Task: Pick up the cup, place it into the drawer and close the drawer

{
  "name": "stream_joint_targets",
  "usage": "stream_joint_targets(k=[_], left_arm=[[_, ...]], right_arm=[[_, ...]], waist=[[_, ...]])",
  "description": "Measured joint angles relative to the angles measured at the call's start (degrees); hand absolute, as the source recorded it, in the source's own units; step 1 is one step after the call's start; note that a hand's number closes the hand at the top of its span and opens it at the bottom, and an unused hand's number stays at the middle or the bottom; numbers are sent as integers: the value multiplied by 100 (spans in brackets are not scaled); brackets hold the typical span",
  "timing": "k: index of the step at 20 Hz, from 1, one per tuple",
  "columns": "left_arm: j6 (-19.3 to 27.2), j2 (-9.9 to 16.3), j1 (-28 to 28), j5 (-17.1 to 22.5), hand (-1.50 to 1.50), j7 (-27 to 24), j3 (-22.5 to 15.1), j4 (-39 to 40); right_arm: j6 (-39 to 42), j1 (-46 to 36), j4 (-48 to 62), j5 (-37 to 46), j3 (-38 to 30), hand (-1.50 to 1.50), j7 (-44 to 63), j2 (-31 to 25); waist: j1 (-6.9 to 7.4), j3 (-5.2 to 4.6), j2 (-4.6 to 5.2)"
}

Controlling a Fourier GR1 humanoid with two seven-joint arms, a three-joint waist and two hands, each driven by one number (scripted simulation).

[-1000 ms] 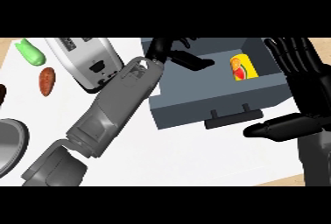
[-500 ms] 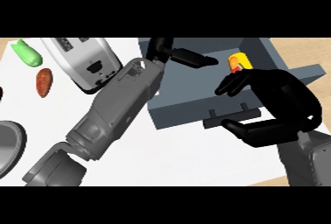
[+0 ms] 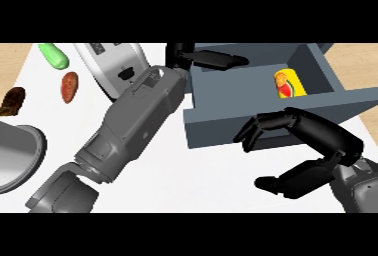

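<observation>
1. You have the cup (image 3: pixel 290 83) already inside the drawer (image 3: pixel 221 95): the yellow cup with a red and green print lies in the right part of the grey compartment, close to the right wall, with no hand on it.
2. So, by my reading, placing is done and only the closing is left.
3. Your right hand (image 3: pixel 306 135) is at the drawer's front panel, its fingers curled over the panel's lower edge. They bend at the panel rather than wrap a handle that I can make out, and the thumb sticks out below, apart from the fingers, over the white tabletop (image 3: pixel 214 185).
4. Your left hand (image 3: pixel 210 59) reaches across from the left, its forearm lying diagonally over the tabletop. Its fingers stretch out straight over the drawer's back left corner and hold nothing.
5. The relation that matters: the drawer's open run goes from the front panel near you towards the far edge of the view, and your right hand is on the near side of that panel. It is the nearer hand for the push.
6. Mind the left hand: it lies over the drawer's rear corner, where I judge the drawer will travel.
7. A toaster (image 3: pixel 111 62), some food items and a round grey object stand to the left, well apart from the drawer.
</observation>
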Motion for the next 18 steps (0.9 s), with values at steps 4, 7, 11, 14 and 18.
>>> stream_joint_targets(k=[4,7,11,14,18], left_arm=[[-4,-1,78,162,-150,-133,37,-5],[-160,6,204,227,-150,-290,128,-1],[-283,14,418,249,-150,-410,194,-156],[-358,52,515,268,-150,-410,241,-293],[-519,192,899,274,-150,-427,246,-575]], right_arm=[[-203,200,30,1166,278,-150,-279,-171],[-567,379,406,1971,534,-150,-577,-92],[-970,297,1406,2808,850,-150,-1008,46],[-1180,-36,2428,3286,1043,150,-1370,175],[-1568,-497,3842,3718,1036,150,-1936,310]], waist=[[248,4,-33],[439,4,-49],[680,5,-73],[837,7,-69],[1013,10,-72]])
